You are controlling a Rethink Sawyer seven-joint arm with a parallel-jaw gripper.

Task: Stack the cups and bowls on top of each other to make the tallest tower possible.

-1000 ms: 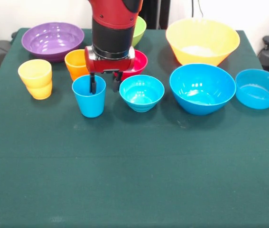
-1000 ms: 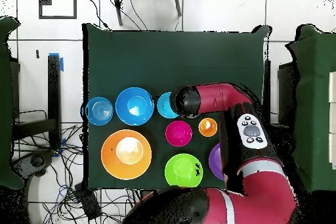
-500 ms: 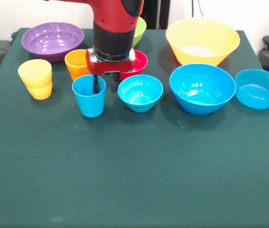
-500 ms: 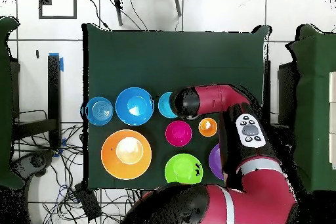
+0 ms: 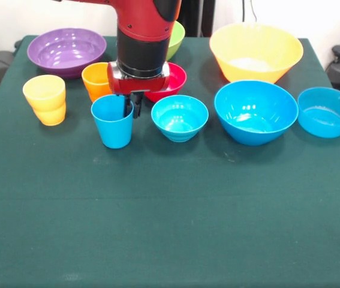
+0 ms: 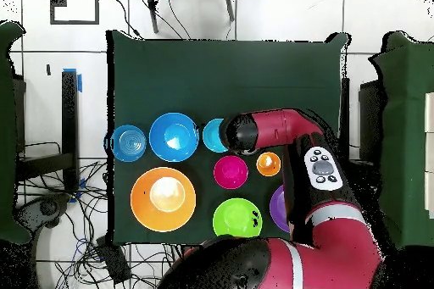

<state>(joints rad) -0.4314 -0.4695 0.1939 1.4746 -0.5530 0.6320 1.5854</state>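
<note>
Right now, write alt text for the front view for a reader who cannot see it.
A red and black robot arm's gripper is shut on the rim of an upright blue cup on a green table. Yellow and orange cups and seven empty bowls stand around it, nothing stacked.

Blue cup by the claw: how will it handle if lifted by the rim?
The blue cup looks like thin glossy plastic, so probably light and somewhat slippery. It stands taller than wide on a narrower base, so a sideways nudge may tip it. The claw pinches the rim on one side, so the cup may tilt when raised.
</note>
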